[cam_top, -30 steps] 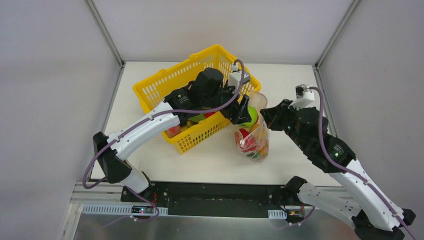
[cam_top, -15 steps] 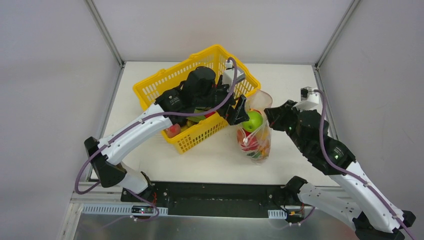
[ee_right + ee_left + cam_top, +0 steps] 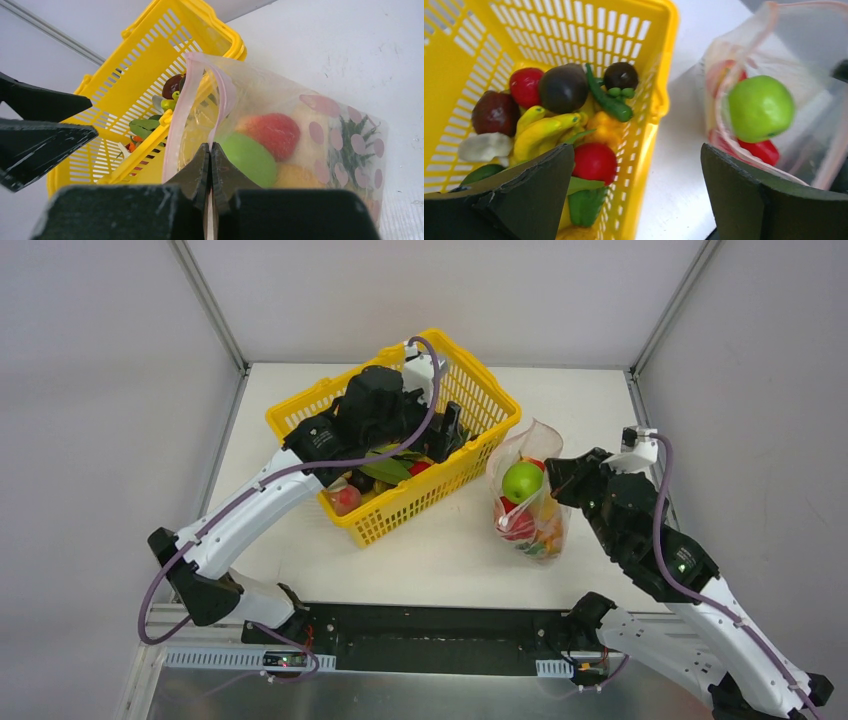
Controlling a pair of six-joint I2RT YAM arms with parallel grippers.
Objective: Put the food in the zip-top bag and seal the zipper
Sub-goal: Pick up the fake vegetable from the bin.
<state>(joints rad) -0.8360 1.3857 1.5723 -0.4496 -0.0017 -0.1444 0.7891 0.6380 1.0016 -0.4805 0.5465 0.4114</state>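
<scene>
Left wrist view: the zip-top bag [image 3: 769, 55] runs off the top and right edges. Its bottom sits behind a finger of the left gripper [image 3: 636, 150], and the green apple [image 3: 760, 107] is slightly blurred. The yellow basket [image 3: 664, 75] is cut off left and top, and we can't see the food [image 3: 549, 132] lower in the pile. Right wrist view: the right gripper [image 3: 210, 147] covers the bag's near edge, and the zipper [image 3: 226, 92] disappears behind it. From above, the left arm [image 3: 290, 485] hides much of the basket's contents.
</scene>
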